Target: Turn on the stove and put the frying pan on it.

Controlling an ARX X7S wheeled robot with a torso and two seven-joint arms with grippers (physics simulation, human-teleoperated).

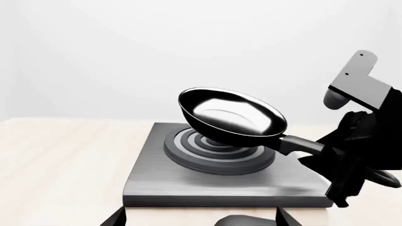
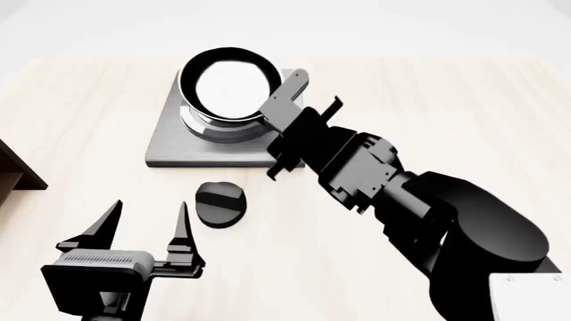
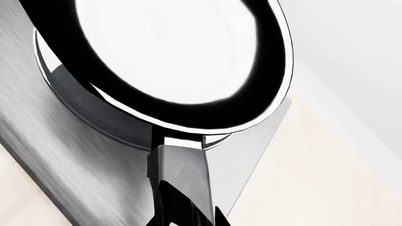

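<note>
Your widest surface is the pale wooden table (image 2: 464, 100), and on its far middle sits the stove (image 2: 170, 150), a flat grey metal square with raised burner rings (image 1: 217, 153) at its centre. Your right arm (image 2: 419, 200) reaches across from the right of the head view toward the stove's near right corner. The frying pan (image 2: 230, 83) is over those rings: the left wrist view shows it tilted, its far rim raised and its underside just above the rings, while the long black handle (image 1: 301, 143) runs out to the right gripper (image 2: 287, 144). That gripper is closed around the handle; in its own wrist view the handle (image 3: 179, 165) runs straight down into the dark fingers, whose tips are cut off at the frame edge. The pan's glossy inside (image 3: 169, 47) reflects bright white within the black wall and thin light rim. Your left gripper (image 2: 147, 231) hovers low at the near left, well apart from the stove, its two pointed fingers (image 2: 183, 227) spread wide and holding nothing. Just beyond it, between that gripper and the stove's front edge, lies the small round black knob (image 2: 221, 202), touching neither. At the left edge a dark brown shelf corner (image 2: 16, 170) shows.
</note>
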